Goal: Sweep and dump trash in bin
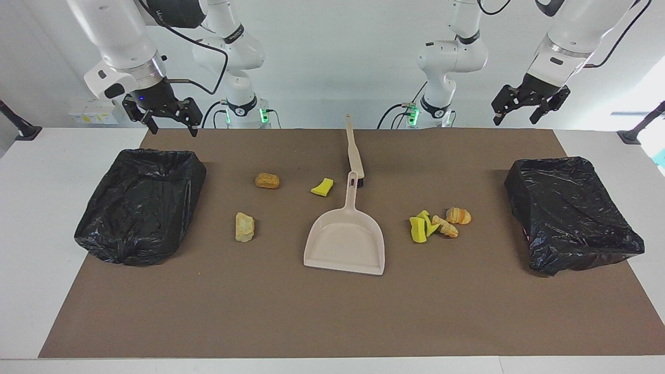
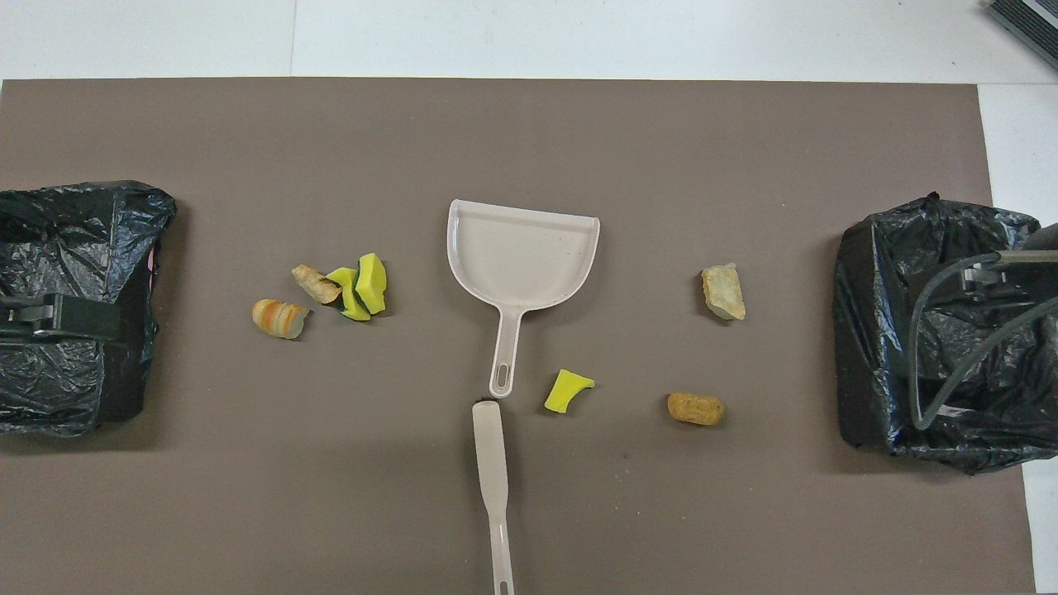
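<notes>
beige plastic dustpan (image 1: 345, 242) lies mid-mat, beige brush (image 1: 355, 151) at its handle's tip. trash (image 1: 439, 223): four scraps at dustpan's three o'clock, three at nine to eleven. left gripper (image 1: 530, 106) and right gripper (image 1: 169, 115) hang open, empty, above black-bagged bins (image 1: 140, 205).

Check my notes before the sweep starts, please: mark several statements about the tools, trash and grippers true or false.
1. The dustpan is empty. True.
2. The left gripper holds the brush. False: it hangs open in the air, and the brush lies on the mat.
3. Two black-lined bins stand at the table's two ends. True.
4. All trash sits in one pile. False: four pieces cluster, three lie apart.
5. The right gripper is open. True.
</notes>
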Robot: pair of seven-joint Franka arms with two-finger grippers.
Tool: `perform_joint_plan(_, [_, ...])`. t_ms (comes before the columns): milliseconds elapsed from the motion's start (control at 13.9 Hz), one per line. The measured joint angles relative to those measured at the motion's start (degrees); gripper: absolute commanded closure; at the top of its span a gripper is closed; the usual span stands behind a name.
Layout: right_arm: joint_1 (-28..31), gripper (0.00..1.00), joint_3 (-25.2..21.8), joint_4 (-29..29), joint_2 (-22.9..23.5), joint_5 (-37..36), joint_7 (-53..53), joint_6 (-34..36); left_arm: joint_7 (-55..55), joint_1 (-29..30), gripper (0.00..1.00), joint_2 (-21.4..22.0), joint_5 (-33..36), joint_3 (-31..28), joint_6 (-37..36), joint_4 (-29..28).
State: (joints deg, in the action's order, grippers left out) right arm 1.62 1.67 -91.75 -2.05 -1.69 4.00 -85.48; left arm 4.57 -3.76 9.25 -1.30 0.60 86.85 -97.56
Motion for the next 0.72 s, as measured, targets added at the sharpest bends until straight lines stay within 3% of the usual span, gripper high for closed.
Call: perform_joint_plan(718, [0.0, 0.0, 0.0, 0.0, 0.0, 0.0, 0.0, 0.0, 0.0, 0.4, 0.0, 0.0, 0.0, 0.0, 0.0, 0.0])
